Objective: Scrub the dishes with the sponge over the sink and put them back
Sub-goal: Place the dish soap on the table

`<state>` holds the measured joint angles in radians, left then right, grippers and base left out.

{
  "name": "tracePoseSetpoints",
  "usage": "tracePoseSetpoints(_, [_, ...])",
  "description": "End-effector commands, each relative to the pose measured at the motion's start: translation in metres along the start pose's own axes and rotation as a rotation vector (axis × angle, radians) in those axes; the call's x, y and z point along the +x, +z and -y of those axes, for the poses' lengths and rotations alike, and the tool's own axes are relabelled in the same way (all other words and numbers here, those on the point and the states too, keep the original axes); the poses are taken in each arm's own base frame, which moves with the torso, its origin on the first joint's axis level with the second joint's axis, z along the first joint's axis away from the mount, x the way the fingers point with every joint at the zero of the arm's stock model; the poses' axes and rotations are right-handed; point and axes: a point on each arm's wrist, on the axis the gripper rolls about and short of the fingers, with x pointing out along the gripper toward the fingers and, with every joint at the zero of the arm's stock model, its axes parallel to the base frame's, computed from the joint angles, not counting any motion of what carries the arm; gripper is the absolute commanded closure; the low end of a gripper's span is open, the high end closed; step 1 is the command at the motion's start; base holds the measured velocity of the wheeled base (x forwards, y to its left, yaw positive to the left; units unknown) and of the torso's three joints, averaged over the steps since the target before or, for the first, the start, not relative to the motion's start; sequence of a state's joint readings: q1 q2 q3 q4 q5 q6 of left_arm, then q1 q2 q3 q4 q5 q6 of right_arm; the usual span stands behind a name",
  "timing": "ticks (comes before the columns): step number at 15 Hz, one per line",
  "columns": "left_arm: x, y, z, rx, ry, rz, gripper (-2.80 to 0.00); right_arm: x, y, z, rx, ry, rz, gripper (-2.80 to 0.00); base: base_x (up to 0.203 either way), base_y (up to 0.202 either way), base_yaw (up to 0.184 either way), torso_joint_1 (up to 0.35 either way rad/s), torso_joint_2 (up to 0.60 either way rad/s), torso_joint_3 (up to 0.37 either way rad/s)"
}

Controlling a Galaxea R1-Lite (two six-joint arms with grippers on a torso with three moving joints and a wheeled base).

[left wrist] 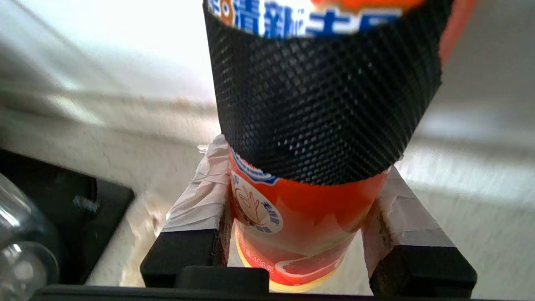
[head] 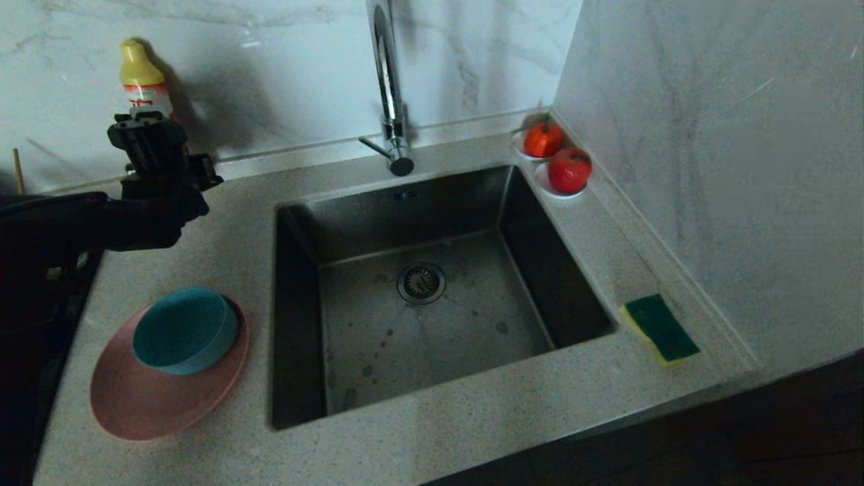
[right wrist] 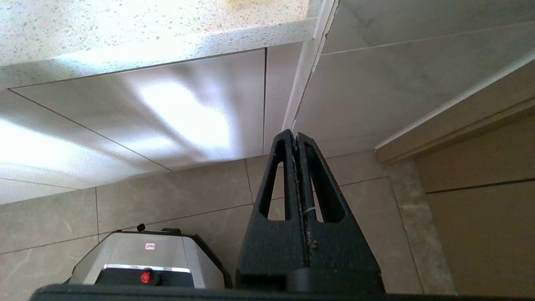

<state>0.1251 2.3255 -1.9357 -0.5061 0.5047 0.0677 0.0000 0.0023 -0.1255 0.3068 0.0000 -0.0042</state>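
The teal-blue bowl [head: 183, 329] sits in the pink plate [head: 135, 405] on the counter left of the sink [head: 472, 324]. The yellow sponge [head: 660, 327], green face up, lies on the counter right of the sink. My left gripper [head: 145, 125] is raised at the back left by the wall. It is shut on a yellow-capped detergent bottle [head: 142, 77]. In the left wrist view the taped fingers [left wrist: 200, 200] press both sides of the orange bottle [left wrist: 301, 217], below its black mesh band. My right gripper [right wrist: 296, 133] is shut and empty, parked in front of the counter edge.
A tall chrome faucet [head: 388, 81] stands behind the sink. Two white saucers with red fruit [head: 569, 170] sit in the back right corner. A clear glass jug [left wrist: 21, 242] stands close to the left gripper. Marble walls bound the back and right.
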Motion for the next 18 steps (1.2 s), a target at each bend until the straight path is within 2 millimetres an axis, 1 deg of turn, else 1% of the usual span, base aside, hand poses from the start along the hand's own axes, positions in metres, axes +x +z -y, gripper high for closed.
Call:
tracePoseSetpoints(1, [0.002, -0.008, 0.002, 0.017, -0.004, -0.030, 0.00, 0.000, 0.000, 0.000, 0.000, 0.000, -0.002, 0.00, 0.000, 0.000, 0.000, 0.000, 0.00, 0.000])
tracePoseSetpoints(5, [0.003, -0.010, 0.004, 0.000, -0.006, -0.029, 0.00, 0.000, 0.000, 0.000, 0.000, 0.000, -0.002, 0.00, 0.000, 0.000, 0.000, 0.000, 0.00, 0.000])
tracePoseSetpoints(7, [0.003, -0.009, 0.003, -0.059, 0.000, -0.025, 0.00, 0.000, 0.000, 0.000, 0.000, 0.000, -0.002, 0.00, 0.000, 0.000, 0.000, 0.000, 0.00, 0.000])
tracePoseSetpoints(9, [0.001, -0.003, 0.001, -0.119, 0.014, -0.010, 0.00, 0.000, 0.000, 0.000, 0.000, 0.000, -0.003, 0.00, 0.000, 0.000, 0.000, 0.000, 0.00, 0.000])
tracePoseSetpoints(11, [0.001, -0.003, 0.001, -0.171, 0.034, -0.008, 0.00, 0.000, 0.000, 0.000, 0.000, 0.000, -0.002, 0.00, 0.000, 0.000, 0.000, 0.000, 0.00, 0.000])
tracePoseSetpoints(14, [0.003, -0.009, 0.001, -0.203, 0.084, -0.005, 0.00, 0.000, 0.000, 0.000, 0.000, 0.000, -0.003, 0.00, 0.000, 0.000, 0.000, 0.000, 0.00, 0.000])
tracePoseSetpoints(18, [0.009, -0.026, 0.007, -0.204, 0.089, 0.014, 0.00, 0.000, 0.000, 0.000, 0.000, 0.000, -0.003, 0.00, 0.000, 0.000, 0.000, 0.000, 0.00, 0.000])
